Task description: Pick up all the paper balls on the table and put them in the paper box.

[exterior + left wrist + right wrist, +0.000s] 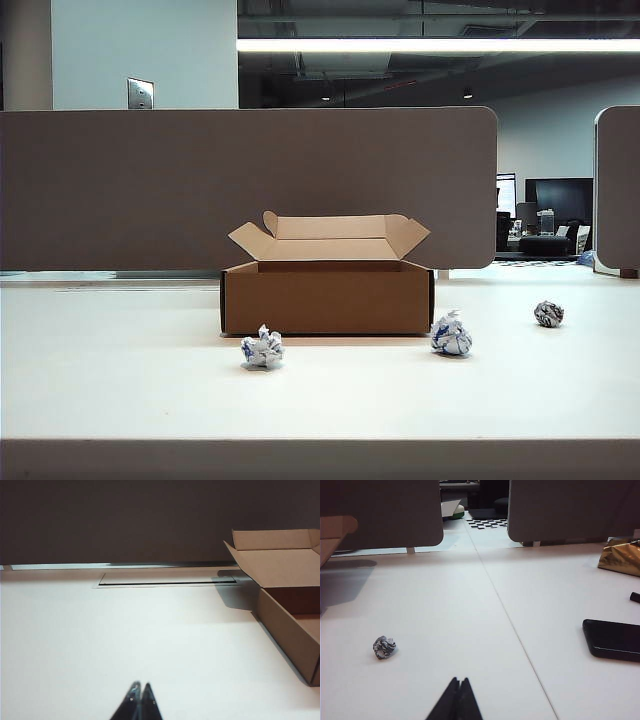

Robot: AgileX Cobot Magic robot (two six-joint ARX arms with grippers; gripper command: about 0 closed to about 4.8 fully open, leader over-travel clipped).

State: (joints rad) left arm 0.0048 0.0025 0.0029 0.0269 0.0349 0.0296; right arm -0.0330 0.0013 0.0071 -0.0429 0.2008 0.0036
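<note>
**Nothing picked up yet, all three balls still out on the table**

Going left to right: the left gripper (141, 700) hangs low over bare table (120, 370), fingers pressed together, holding nothing. Its camera catches the paper box (327, 295) off to one side, flaps open. In front of the box's left corner sits the first paper ball (262, 348). The second paper ball (451, 335) is just off the box's right front corner, and the darker third paper ball (548, 313) lies further right, well apart. The right gripper (456, 700) is also pinched shut and empty, with that dark ball ahead of it. A black phone-like slab (612, 639) lies nearby.

Looks like the very start. Next move calls for opening the jaws and reaching toward a ball.
</note>
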